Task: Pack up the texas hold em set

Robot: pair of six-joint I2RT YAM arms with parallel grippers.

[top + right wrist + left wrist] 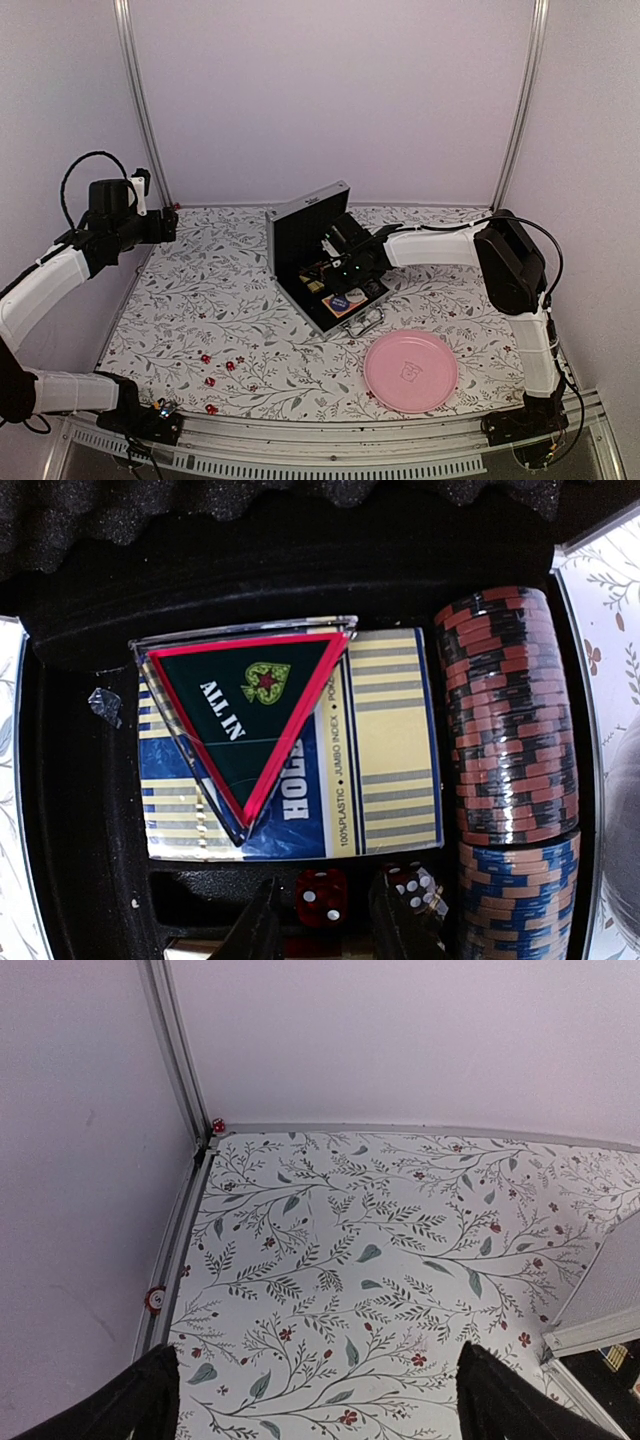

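The texas hold em set is a small silver case (300, 232) standing open mid-table, lid upright. My right gripper (346, 262) reaches into it. In the right wrist view its fingertips (322, 925) stand slightly apart on either side of a red die (322, 897) lying in a black slot, with a gap on each side. A second die (412, 882) lies beside it. Above are a card deck (390, 750), an "ALL IN" triangle (245, 705) and stacked chips (510, 710). My left gripper (170, 226) hovers open over the far left corner, holding nothing (315, 1400).
Several red dice (218, 372) lie loose on the floral tablecloth at the near left. Another die (217, 1126) sits in the far left corner by the frame post. A pink plate (410, 370) rests near the front right, just in front of the case handle.
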